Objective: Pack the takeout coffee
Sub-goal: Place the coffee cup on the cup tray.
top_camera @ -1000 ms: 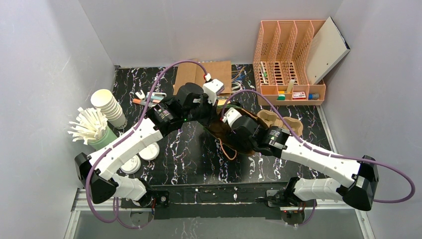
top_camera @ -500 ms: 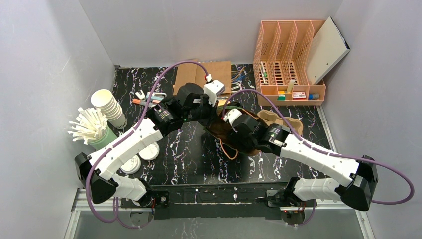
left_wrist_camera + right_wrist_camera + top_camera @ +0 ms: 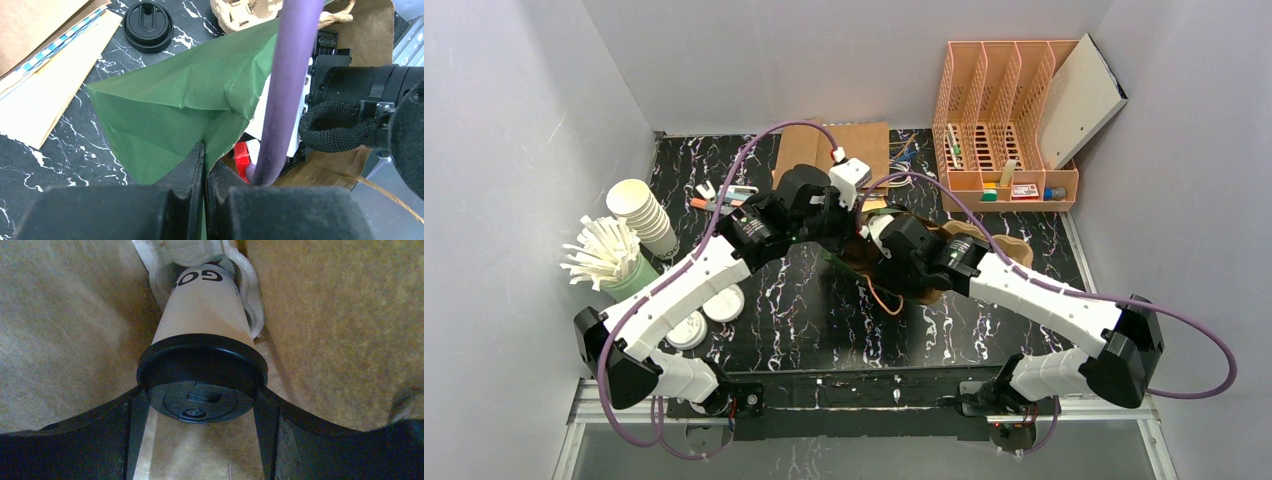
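Note:
In the right wrist view, a white paper coffee cup [image 3: 202, 310] with a black lid [image 3: 202, 377] stands between brown paper bag walls [image 3: 70, 315]. My right gripper [image 3: 200, 400] is closed on the lid, one finger against each side. My left gripper [image 3: 205, 150] is shut on a green paper edge [image 3: 175, 100] at the mouth of the brown bag [image 3: 876, 272], holding it up. In the top view the right gripper's fingers are hidden inside the bag, and the left gripper [image 3: 849, 238] sits at the bag's left rim.
A pulp cup carrier [image 3: 989, 245] lies right of the bag. A loose black lid [image 3: 148, 20] sits beyond the green paper. Stacked paper cups [image 3: 646, 215], a cup of stirrers [image 3: 606, 255] and white lids [image 3: 706, 315] are at the left. An orange file rack [image 3: 1004, 110] stands back right.
The right arm has swung left and reached further into the bag with the cup. The left gripper has held its pinch and shifted only slightly.

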Motion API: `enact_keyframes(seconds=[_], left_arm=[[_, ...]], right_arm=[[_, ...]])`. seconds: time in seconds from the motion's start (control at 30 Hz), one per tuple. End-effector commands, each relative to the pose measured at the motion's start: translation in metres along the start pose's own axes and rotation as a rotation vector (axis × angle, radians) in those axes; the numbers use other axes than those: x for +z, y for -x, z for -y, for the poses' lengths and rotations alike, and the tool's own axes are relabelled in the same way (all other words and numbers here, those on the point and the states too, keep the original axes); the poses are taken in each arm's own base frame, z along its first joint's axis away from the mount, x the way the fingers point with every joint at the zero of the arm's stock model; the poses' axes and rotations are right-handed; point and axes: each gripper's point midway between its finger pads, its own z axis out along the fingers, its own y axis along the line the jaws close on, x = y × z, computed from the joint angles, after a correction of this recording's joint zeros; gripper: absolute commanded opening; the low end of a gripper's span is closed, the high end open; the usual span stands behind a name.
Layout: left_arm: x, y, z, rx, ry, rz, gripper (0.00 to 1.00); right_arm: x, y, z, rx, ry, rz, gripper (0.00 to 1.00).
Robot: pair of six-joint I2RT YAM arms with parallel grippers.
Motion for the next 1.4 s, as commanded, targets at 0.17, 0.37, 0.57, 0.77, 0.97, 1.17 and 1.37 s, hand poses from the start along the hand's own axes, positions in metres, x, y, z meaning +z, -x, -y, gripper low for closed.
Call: enact_keyframes(seconds=[0.17, 0.37, 0.57, 0.77, 0.97, 1.17, 1.37], left_arm=[[-0.008, 0.002, -0.004, -0.143, -0.064, 0.023, 0.0], [-0.001, -0.002, -0.015, -0.251, -0.167, -0.022, 0.0], [0.011, -0.005, -0.001, -0.266, -0.29, -0.087, 0.0], [0.014, -0.004, 0.004, -0.273, -0.323, -0.098, 0.0], [0.014, -0.004, 0.003, -0.275, -0.322, -0.086, 0.0], [0.016, -0.006, 0.004, -0.271, -0.332, -0.096, 0.0], [0.02, -0.014, 0.001, -0.274, -0.314, -0.132, 0.0]], right_arm=[[-0.005, 0.01, -0.007, -0.026, 0.074, -0.021, 0.07], [-0.012, 0.016, -0.012, -0.033, 0.123, -0.039, 0.07], [-0.026, 0.013, -0.03, -0.007, 0.243, -0.128, 0.06], [-0.029, -0.002, -0.047, -0.004, 0.333, -0.24, 0.05], [-0.022, -0.014, -0.051, 0.007, 0.333, -0.296, 0.06], [-0.005, -0.005, -0.047, -0.012, 0.293, -0.27, 0.06], [0.009, 0.007, -0.047, -0.023, 0.28, -0.248, 0.07]])
